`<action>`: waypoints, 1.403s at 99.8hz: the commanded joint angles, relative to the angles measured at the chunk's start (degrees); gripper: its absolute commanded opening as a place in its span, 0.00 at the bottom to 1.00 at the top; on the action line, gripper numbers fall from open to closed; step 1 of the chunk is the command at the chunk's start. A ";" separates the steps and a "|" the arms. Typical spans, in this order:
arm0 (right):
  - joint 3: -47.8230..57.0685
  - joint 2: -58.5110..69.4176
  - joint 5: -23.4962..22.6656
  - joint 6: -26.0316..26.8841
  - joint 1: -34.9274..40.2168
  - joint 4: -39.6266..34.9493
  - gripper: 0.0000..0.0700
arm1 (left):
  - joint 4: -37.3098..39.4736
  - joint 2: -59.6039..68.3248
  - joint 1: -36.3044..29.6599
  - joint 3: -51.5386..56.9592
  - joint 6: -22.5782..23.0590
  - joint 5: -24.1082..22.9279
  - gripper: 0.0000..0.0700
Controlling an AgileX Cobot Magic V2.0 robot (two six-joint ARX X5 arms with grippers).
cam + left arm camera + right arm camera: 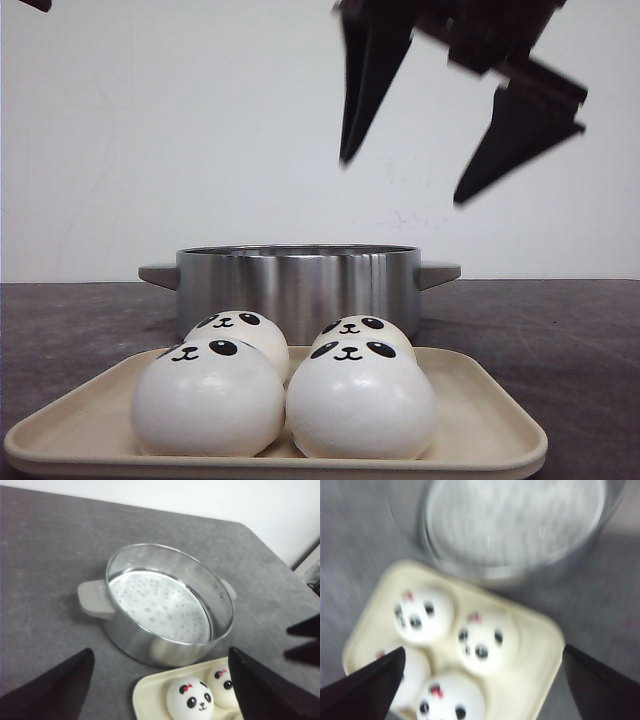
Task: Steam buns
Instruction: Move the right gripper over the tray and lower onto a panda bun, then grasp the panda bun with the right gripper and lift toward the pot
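Right gripper [400, 180]: matte black throughout. Two long fingers [365, 90] of flat, blade-like form taper from a broad base to a sharp point; the second finger [512, 145] shows a stepped, blocky shoulder where it joins the dark body above. Edges appear smeared by motion blur. No cables, screws or markings can be made out. In the right wrist view the fingers [362, 687] appear as plain black wedges. Left gripper [160, 690]: likewise black, its fingers [55, 690] showing as smooth, dark triangular wedges with a faintly matte surface, unmarked.
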 commanded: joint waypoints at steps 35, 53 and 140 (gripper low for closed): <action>0.94 13.66 0.68 3.34 2.03 4.96 0.88 | 0.37 0.26 -4.00 0.57 0.96 -3.76 0.75; 0.94 17.75 0.61 4.81 1.07 6.49 0.88 | 0.35 0.26 -4.68 0.57 0.96 -4.00 0.75; 0.98 21.46 -0.81 5.90 0.90 9.46 0.01 | 0.31 0.28 -5.60 0.57 1.01 -4.11 0.75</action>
